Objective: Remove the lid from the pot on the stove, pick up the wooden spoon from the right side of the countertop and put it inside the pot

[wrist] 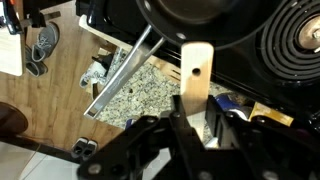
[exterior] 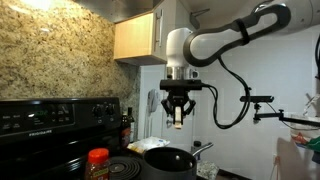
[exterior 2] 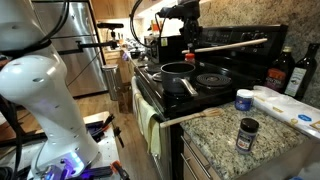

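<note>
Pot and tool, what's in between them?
The wooden spoon, gripped by the tool, is held roughly level above the stove. Below the spoon there is only air, as an exterior view shows.

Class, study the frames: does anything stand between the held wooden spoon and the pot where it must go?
Nothing visible does. The gripper holds the wooden spoon in open air above the pot, which stands uncovered.

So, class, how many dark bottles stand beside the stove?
2. Both stand on the counter beside the stove in an exterior view: one bottle nearer the stove, the other at the frame's edge. More may be hidden.
</note>
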### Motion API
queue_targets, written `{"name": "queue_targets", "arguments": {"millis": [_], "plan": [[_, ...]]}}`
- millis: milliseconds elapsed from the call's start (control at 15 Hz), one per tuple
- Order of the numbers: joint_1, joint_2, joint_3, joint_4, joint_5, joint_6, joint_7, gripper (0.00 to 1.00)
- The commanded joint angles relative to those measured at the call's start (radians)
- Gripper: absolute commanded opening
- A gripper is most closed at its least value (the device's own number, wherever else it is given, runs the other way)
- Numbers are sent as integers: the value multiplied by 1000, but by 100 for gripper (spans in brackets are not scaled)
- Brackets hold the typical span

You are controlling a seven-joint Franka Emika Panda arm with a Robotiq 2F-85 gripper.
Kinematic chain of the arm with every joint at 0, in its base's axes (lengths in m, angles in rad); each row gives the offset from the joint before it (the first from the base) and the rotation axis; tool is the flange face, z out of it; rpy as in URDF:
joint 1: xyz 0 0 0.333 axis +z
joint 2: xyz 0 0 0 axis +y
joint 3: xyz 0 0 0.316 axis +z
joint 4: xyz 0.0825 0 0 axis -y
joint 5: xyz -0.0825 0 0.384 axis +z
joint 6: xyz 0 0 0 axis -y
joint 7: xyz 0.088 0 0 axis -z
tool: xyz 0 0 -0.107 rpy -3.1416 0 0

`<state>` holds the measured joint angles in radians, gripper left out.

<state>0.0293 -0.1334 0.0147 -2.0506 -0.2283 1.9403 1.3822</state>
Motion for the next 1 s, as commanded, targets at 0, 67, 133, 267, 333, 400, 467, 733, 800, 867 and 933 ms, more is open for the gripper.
{"name": "queue_targets", "arguments": {"millis": [0, 67, 133, 267, 333, 400, 467, 733, 800, 867, 933], "plan": [[-15, -1, 16, -3, 1, -2, -5, 13], [-16, 5, 14, -5, 3, -7, -29, 13], [-11, 12, 9, 1, 24, -26, -104, 13], [-5, 12, 10, -4, 27, -43, -222, 13], [-3, 8, 13, -9, 23, -56, -270, 13], [-2, 1, 17, -16, 10, -69, -312, 13], [0, -7, 22, -25, -1, -84, -351, 13], [-9, 11, 34, -16, -30, -94, -385, 13], [-9, 11, 35, -19, -35, -94, -391, 26], [-9, 11, 35, -19, -35, -94, -390, 26], [-9, 11, 35, -19, -35, -94, -390, 26]]}}
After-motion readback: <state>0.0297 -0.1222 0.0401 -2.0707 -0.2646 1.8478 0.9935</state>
